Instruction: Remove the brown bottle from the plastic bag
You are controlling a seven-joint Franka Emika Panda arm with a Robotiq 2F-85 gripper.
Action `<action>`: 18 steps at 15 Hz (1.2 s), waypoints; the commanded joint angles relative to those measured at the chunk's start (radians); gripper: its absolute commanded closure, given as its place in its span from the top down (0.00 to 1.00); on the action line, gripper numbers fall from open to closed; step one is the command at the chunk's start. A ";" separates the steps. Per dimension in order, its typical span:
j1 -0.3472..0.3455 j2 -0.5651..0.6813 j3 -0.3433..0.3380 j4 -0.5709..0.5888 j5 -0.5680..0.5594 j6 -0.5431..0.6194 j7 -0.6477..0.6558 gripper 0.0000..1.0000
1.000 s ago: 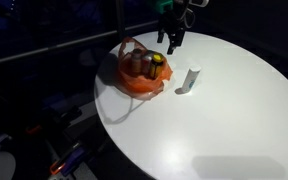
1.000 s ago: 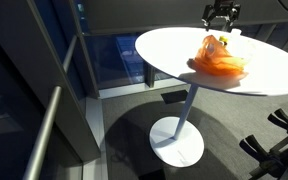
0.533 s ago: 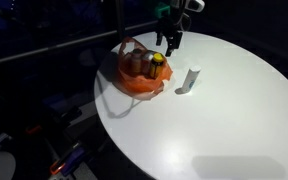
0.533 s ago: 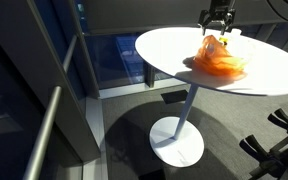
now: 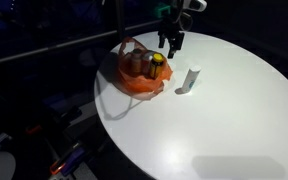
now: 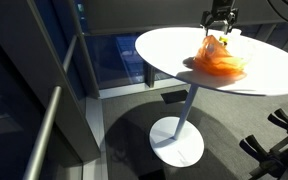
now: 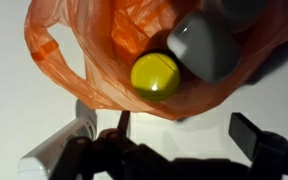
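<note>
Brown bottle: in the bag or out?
In. An exterior view shows the brown bottle inside the orange bag on the table; the gripper hovers above the bag, open, holding nothing.

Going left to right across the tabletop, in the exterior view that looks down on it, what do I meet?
Orange plastic bag → white upright container. The gripper overlaps the bag's right edge, so it is left out.
</note>
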 commanded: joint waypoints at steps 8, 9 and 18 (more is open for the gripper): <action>0.017 -0.105 -0.007 -0.144 -0.017 -0.008 0.020 1.00; 0.018 -0.115 -0.007 -0.156 -0.017 -0.007 0.023 1.00; 0.015 -0.161 -0.015 -0.220 -0.019 0.010 0.049 1.00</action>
